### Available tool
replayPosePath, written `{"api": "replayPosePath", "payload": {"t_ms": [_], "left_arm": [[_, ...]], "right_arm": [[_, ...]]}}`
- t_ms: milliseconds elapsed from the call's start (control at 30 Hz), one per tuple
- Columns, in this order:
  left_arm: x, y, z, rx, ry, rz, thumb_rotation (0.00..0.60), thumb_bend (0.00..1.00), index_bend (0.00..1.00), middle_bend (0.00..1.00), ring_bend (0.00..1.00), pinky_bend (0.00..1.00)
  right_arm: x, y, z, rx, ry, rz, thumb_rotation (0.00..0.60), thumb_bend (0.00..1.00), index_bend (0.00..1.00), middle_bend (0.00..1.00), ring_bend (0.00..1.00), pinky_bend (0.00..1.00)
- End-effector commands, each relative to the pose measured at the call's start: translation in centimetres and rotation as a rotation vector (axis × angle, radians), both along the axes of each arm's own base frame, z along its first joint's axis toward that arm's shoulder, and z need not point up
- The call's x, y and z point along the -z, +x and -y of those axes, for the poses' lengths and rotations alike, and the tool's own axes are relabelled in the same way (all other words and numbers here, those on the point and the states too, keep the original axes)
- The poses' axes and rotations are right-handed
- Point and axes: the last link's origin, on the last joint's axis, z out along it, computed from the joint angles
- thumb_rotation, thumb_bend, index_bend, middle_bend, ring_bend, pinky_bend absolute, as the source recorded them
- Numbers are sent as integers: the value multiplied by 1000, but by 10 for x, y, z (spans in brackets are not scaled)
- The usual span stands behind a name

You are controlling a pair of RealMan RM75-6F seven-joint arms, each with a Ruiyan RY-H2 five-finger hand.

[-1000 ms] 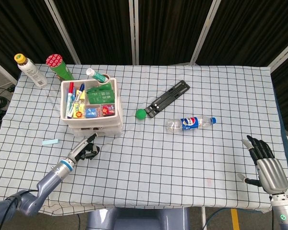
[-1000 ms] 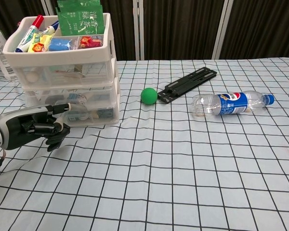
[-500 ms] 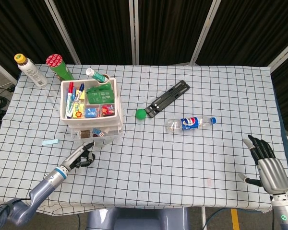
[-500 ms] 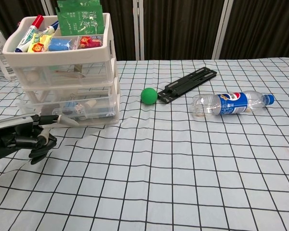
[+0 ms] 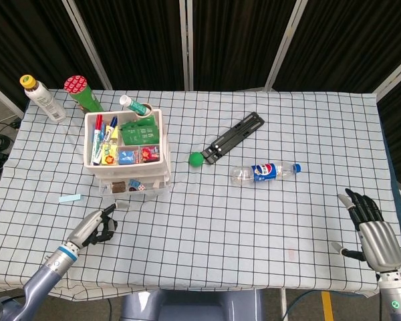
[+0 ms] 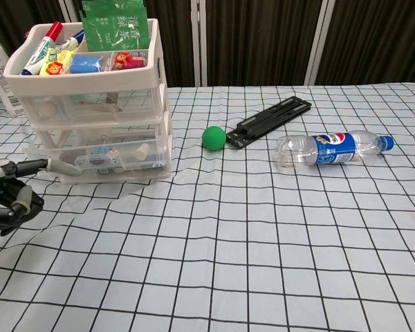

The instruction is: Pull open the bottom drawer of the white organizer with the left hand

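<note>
The white organizer [image 5: 97, 175] [image 6: 90, 107] stands at the table's left, its top tray full of pens and packets. Its bottom drawer [image 5: 159, 190] [image 6: 117, 171] sticks out a little toward me, with a die and small items showing inside. In front of it and to the left, low over the cloth, is my left hand [image 5: 93, 227] [image 6: 7, 197]. Most of its fingers are curled, and one is stretched out and ends just short of the drawer's front. My right hand [image 5: 373, 234] hangs just inside the table's right edge, fingers apart and holding nothing.
A green ball [image 5: 196, 158] [image 6: 214, 137], a black rail [image 5: 234, 137] and a lying Pepsi bottle [image 5: 265, 172] [image 6: 332, 149] sit right of the organizer. A bottle [image 5: 43, 99] and a green can [image 5: 82, 93] stand behind it. A blue slip [image 5: 70, 198] lies near the left hand.
My left hand has drawn back toward the front left, away from the organizer. The bottom drawer has slid out with it. The right hand has stayed put.
</note>
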Motion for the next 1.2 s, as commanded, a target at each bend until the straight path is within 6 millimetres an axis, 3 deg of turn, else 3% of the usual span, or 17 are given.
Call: {"api": "replayPosePath", "payload": {"t_ms": [33, 300, 533, 1200], "left_arm": [[-22, 1, 14, 110, 233, -220, 600, 995, 155, 835, 791, 718], [-49, 27, 22, 136, 383, -356, 600, 995, 76, 835, 790, 718], [-63, 40, 21, 102, 372, -492, 600, 998, 0, 835, 794, 725], [-57, 46, -11, -15, 171, -573, 600, 1000, 27, 839, 805, 732]], "right_arm": [[0, 0, 0, -2, 0, -1, 600, 18, 69, 0, 0, 0], [-1, 0, -1, -2, -4, 1, 600, 17, 69, 0, 0, 0], [-1, 0, 0, 1, -4, 3, 600, 17, 70, 0, 0, 0], [-3, 0, 1, 1, -2, 10, 600, 17, 69, 0, 0, 0]]}}
